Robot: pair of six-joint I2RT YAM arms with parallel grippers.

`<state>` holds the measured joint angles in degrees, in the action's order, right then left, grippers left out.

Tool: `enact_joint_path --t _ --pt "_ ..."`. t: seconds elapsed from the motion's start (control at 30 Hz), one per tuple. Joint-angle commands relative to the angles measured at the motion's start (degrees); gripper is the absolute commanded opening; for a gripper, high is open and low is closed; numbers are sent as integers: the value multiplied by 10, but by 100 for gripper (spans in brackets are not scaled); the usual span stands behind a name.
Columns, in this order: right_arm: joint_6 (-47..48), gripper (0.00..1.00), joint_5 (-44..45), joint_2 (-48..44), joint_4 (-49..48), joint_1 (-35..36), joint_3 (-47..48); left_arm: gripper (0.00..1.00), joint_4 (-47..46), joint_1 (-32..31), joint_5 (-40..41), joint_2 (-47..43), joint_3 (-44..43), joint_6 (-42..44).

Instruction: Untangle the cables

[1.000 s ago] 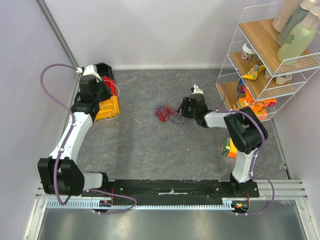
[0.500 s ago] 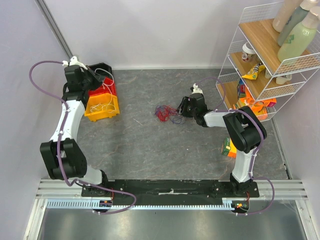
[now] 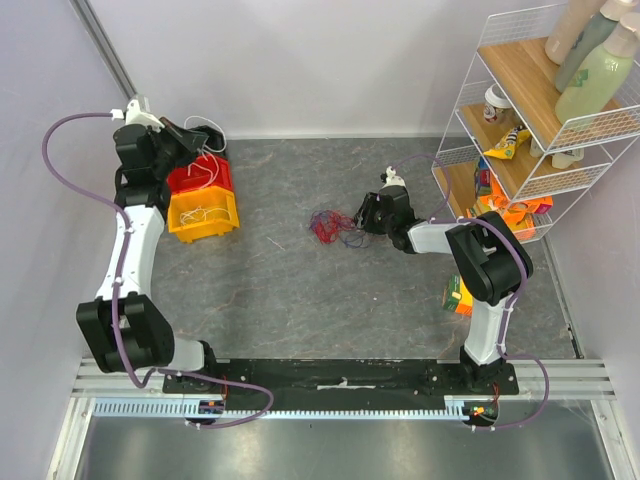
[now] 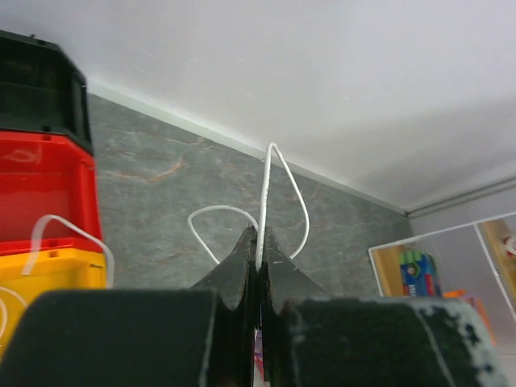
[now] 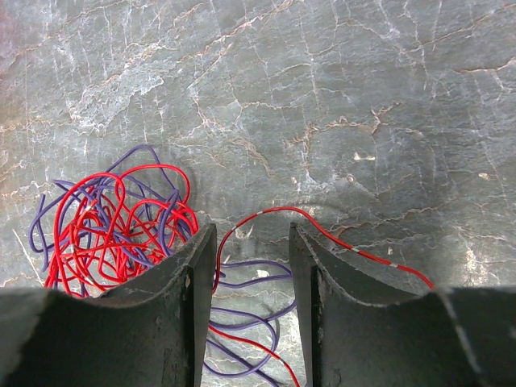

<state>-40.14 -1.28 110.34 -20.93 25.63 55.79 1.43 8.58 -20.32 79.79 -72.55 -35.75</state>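
A fist-sized tangle of red and purple cables (image 3: pixel 328 226) lies mid-table. My right gripper (image 3: pixel 362 214) sits low just right of it, open. In the right wrist view its fingertips (image 5: pixel 251 242) straddle loose purple and red loops, while the dense tangle (image 5: pixel 113 222) lies to the left. At the back left, my left gripper (image 3: pixel 186 136) is raised above the stacked bins and shut on a white cable (image 3: pixel 208 128). In the left wrist view the jaws (image 4: pixel 258 242) pinch that white cable (image 4: pixel 278 173), which loops out beyond the tips. More white cable lies in the yellow bin (image 3: pixel 205 213).
A red bin (image 3: pixel 200 178) and a black one stand behind the yellow bin at the back left corner. A wire shelf (image 3: pixel 540 130) with bottles and packets stands at the right. A small box (image 3: pixel 457 296) lies by the right arm. Walls close the back and left.
My left arm has swung back and to the left, up off the bins, carrying the white cable with it; the bins now show. The right arm has not moved.
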Motion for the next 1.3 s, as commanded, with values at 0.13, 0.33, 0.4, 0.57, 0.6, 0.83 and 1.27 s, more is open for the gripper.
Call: enact_joint_path --t 0.13,0.33,0.4,0.57,0.6,0.83,1.27 --pt "-1 49 -6 10 7 -1 10 2 -5 37 25 44 59 27" --pt "-2 49 -7 11 7 -1 9 2 -3 39 108 47 118 15" --pt "-1 49 -7 9 7 -1 8 2 3 43 140 62 118 16" --pt "-1 49 -6 8 6 -2 7 2 71 72 135 128 54 24" --pt "-1 49 -6 9 6 -1 9 2 66 72 132 131 58 24" --pt "-1 49 -8 11 6 -1 8 2 58 72 80 164 11 46" --pt "-1 49 -12 15 8 -1 13 2 92 73 114 172 80 6"
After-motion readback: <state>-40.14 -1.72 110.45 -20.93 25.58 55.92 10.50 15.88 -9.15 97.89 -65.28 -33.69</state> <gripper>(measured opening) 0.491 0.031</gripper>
